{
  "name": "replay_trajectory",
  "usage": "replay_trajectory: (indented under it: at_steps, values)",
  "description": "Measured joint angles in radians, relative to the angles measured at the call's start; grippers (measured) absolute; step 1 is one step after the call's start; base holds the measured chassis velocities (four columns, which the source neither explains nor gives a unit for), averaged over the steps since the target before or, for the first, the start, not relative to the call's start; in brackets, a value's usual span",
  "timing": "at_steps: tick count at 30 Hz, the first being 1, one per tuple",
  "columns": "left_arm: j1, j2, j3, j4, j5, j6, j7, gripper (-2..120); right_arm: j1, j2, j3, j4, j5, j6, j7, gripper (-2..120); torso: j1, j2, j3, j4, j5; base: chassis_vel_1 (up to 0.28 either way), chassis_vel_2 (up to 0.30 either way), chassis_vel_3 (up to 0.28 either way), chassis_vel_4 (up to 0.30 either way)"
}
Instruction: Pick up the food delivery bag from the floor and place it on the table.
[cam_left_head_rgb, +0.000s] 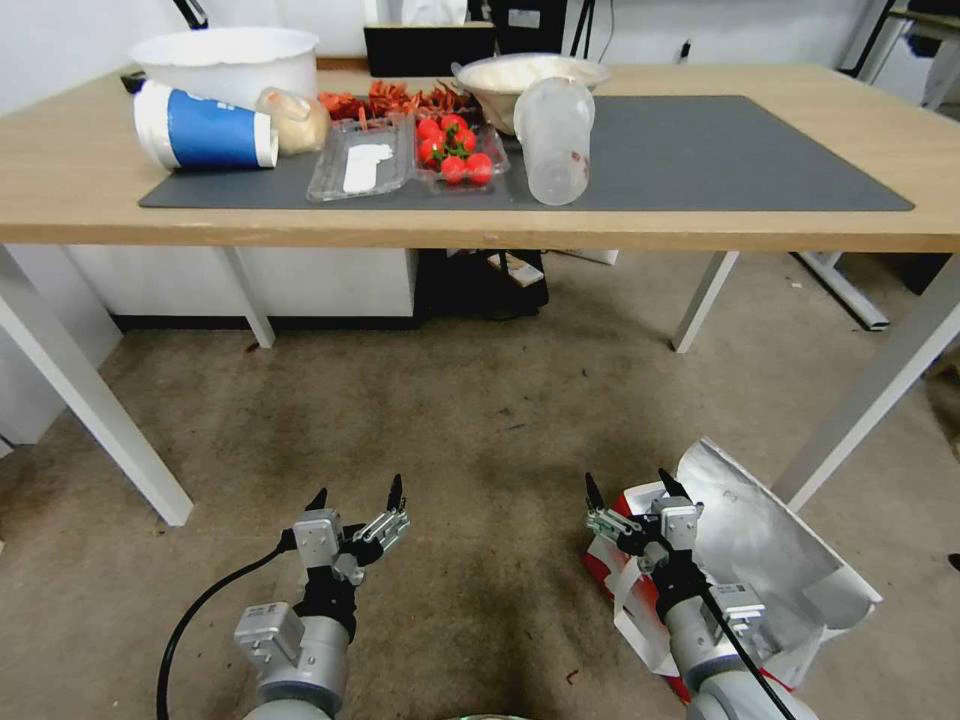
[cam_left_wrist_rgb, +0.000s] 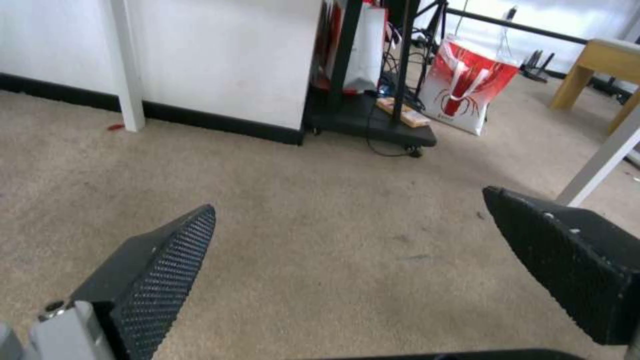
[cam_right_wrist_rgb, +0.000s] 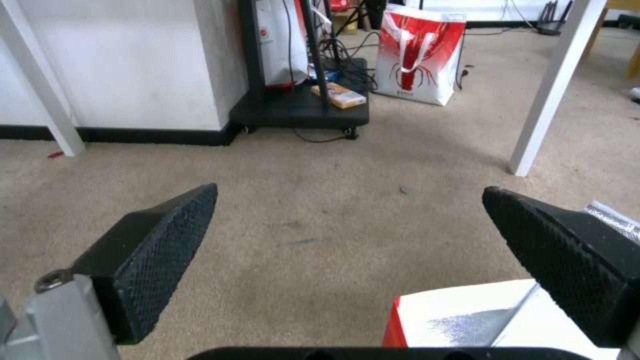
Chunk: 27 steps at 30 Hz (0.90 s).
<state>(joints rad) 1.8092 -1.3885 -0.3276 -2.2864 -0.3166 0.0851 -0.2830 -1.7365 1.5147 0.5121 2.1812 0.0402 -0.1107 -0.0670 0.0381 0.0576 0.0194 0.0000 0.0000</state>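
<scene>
Lying open, food delivery bag (cam_left_head_rgb: 760, 545) floorbound

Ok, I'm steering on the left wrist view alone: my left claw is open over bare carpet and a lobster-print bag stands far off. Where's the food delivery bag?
Observer: The food delivery bag lies on the floor at the robot's right, foil flap open, beneath the right arm.
Operator: Is the right claw on it?
Observer: No. The right claw hangs open over the bag's white-and-red corner, holding nothing.
Operator: Any room on the table?
Observer: On the table, the right half of the grey mat is bare; food containers crowd the left.
</scene>
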Motion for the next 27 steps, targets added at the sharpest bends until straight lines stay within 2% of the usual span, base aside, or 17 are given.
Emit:
replay_trajectory:
  at_steps: [4, 10, 27]
  values:
    - [0.0, 0.001, -0.001, 0.0, 0.0, -0.001, 0.0, 100, 0.0, 0.0, 0.0, 0.0, 0.0, 0.0, 0.0, 100, -0.001, -0.021, -0.019, 0.0, 0.0, 0.0, 0.0, 0.0, 0.0]
    - [0.0, 0.001, -0.001, 0.0, 0.0, -0.001, 0.0, 100, 0.0, 0.0, 0.0, 0.0, 0.0, 0.001, -0.001, 100, -0.005, -0.035, -0.019, 0.0, 0.0, 0.0, 0.0, 0.0, 0.0]
    - [0.002, 0.0, 0.001, 0.001, 0.004, -0.003, 0.001, 100, -0.005, -0.004, -0.002, -0.001, -0.002, 0.003, -0.001, 100, -0.006, -0.032, -0.019, 0.0, 0.0, 0.0, 0.0, 0.0, 0.0]
